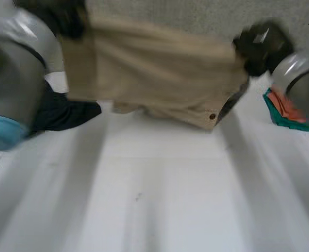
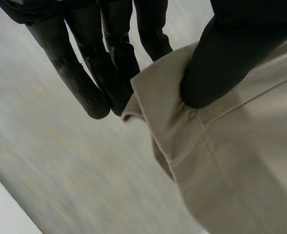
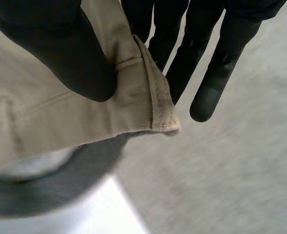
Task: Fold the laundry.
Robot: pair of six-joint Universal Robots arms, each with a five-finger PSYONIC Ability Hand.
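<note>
Head view: a tan garment [image 1: 154, 73] hangs stretched between the two hands, over the far part of the white table [image 1: 160, 194]. The left hand [image 1: 65, 18] has one upper corner and the right hand [image 1: 259, 44] the opposite upper corner. The cloth droops below both hands, lower on the right hand's side, where a small dark button [image 1: 212, 116] shows near the bottom edge. Cannot tell whether that bottom edge touches the table. A dark navy cloth [image 1: 65, 113] lies on the table below the left hand, partly behind the left arm. A pile of orange and teal cloth [image 1: 283, 110] lies below and outboard of the right hand, beside the right arm. Left wrist view: the left hand [image 2: 216, 63] is clamped on the garment [image 2: 241, 165], with the thumb pressed onto a stitched, folded edge and the fingers [image 2: 85, 83] straight behind the cloth, so the corner is pinched between them. Right wrist view: the right hand [image 3: 60, 44] grips the garment [image 3: 60, 117] likewise, with the thumb on top of a seamed band and the fingers [image 3: 207, 73] extended behind it; the band's end sticks out just past the thumb.
</note>
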